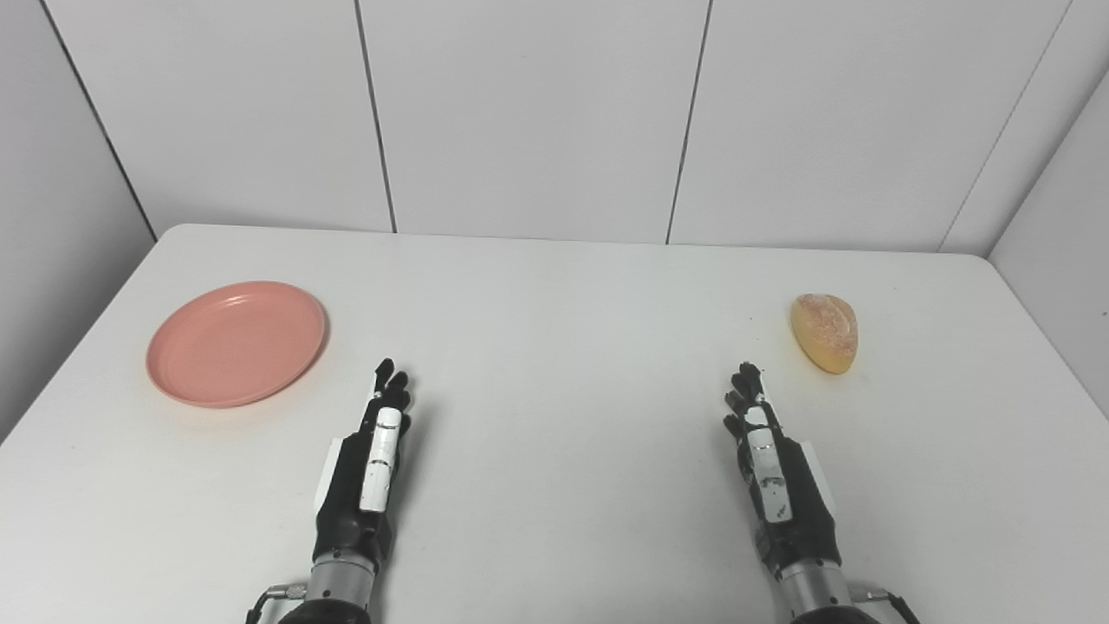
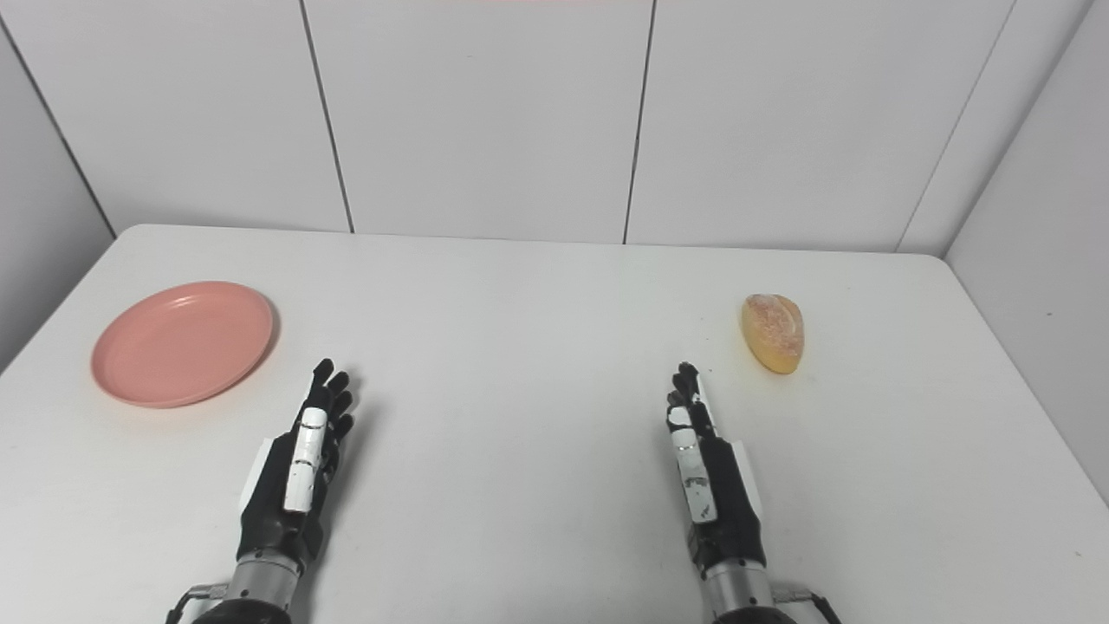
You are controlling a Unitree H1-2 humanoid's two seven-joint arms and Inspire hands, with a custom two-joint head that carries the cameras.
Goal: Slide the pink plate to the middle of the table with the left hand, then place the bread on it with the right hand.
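Resting at middle left of the frame on the white counter, the pink plate looks light, stiff and slick, best pushed at its rim. At right, the bread seems soft. Left hand and right hand hold nothing, fingers extended.

Bright, even overhead light; soft faint shadows on the white table; sharp focus, no glare.

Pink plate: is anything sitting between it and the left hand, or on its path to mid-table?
Nothing visible. Bare table lies between the left hand and the pink plate, and from there to the middle.
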